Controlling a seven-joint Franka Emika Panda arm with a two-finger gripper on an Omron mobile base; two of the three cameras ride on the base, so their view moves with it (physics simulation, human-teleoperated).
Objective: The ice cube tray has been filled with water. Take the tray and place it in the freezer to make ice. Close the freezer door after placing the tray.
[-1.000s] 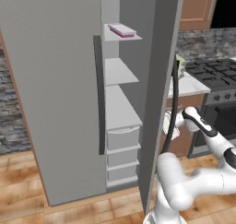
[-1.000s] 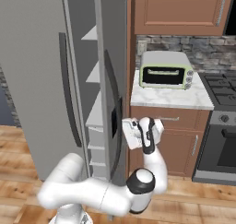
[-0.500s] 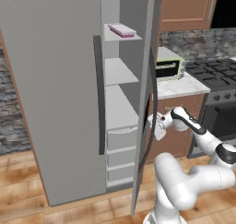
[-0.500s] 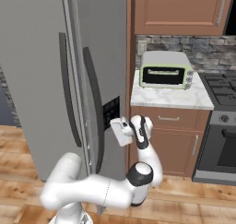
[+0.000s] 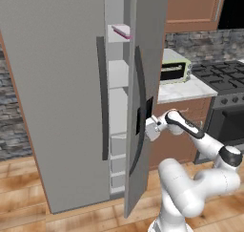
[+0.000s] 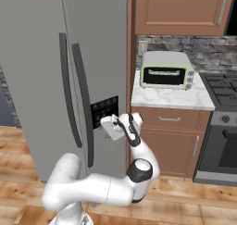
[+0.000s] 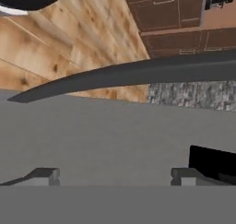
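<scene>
The big grey refrigerator (image 5: 57,83) fills the left of the scene, and the door with the dark dispenser panel (image 6: 104,110) is nearly swung to. This door, with its long dark handle (image 5: 139,107), does not match the plain one, yet it is the one covering the freezer (image 5: 116,83) in the left base view, so I take it as the freezer door (image 5: 143,59). A narrow gap remains, through which the white shelves show.

The step in hand is the last one, closing the door. The next move calls for a steady push on the door face, in toward the cabinet, until the gap is gone.

The gripper (image 5: 151,129) sits against the door's outer face just beside the dispenser panel. In the hand view the two fingertips (image 7: 44,174) stand well apart with the grey door face right before them, holding nothing; whether they actually touch the door is hard to tell.

The ice cube tray (image 5: 122,30) lies flat on a high shelf inside the freezer, well above the fingers and behind the door.
</scene>
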